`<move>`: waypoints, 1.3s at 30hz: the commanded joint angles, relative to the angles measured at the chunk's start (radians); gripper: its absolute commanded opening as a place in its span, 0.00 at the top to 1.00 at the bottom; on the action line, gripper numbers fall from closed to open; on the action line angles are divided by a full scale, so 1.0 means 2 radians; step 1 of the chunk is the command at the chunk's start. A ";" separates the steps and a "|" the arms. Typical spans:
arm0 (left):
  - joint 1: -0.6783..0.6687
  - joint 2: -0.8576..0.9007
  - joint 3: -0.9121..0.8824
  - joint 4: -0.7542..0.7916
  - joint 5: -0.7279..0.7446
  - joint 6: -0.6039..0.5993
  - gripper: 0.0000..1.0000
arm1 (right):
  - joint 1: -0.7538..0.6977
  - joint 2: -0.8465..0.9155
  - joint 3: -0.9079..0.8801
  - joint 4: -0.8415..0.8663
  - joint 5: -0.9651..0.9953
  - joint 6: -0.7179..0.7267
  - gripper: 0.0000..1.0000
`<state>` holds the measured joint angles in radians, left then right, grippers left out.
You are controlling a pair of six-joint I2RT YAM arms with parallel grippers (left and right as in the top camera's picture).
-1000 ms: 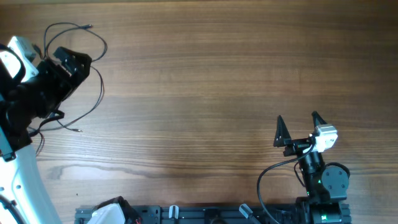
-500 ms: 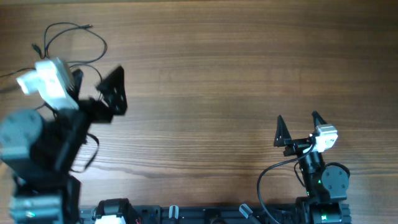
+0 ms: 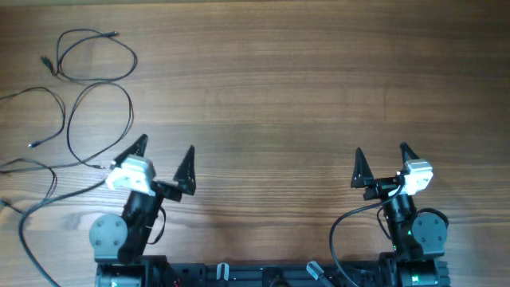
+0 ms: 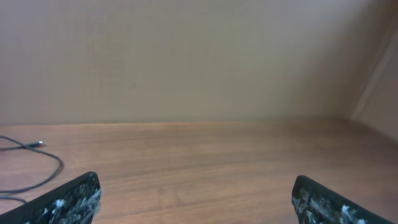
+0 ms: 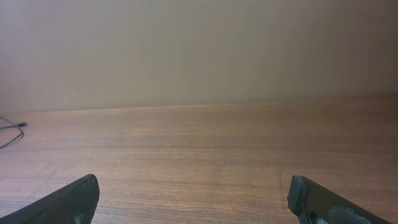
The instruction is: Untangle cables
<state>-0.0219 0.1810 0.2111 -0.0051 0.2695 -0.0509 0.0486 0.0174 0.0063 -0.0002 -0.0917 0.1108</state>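
Several thin black cables (image 3: 76,104) lie in loose loops at the far left of the wooden table; one loop (image 3: 127,60) sits at the top left, others trail to the left edge. A piece of cable (image 4: 37,155) shows at the left of the left wrist view, and a cable end (image 5: 11,130) at the left of the right wrist view. My left gripper (image 3: 163,157) is open and empty near the front left, just right of the cables. My right gripper (image 3: 381,156) is open and empty at the front right, far from them.
The wooden table (image 3: 271,96) runs bare between the two arms. A black rail (image 3: 263,275) runs along the front edge. A plain beige wall (image 4: 199,56) stands behind the table.
My left arm has pulled back from the cables at the far left to the front left, its gripper open. The cables now lie uncovered in loose loops. The right arm has not moved.
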 commanded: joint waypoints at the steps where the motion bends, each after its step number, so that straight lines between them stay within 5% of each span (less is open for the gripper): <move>1: -0.003 -0.020 -0.028 0.005 -0.031 0.061 0.00 | -0.002 -0.006 -0.001 0.001 0.007 0.002 0.00; 39: -0.002 -0.088 -0.102 -0.030 -0.070 0.074 0.00 | -0.002 -0.006 -0.001 0.001 0.007 0.002 0.00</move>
<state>-0.0216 0.0139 0.0151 -0.0666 0.1387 0.0856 0.0486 0.0174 0.0063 -0.0002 -0.0917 0.1108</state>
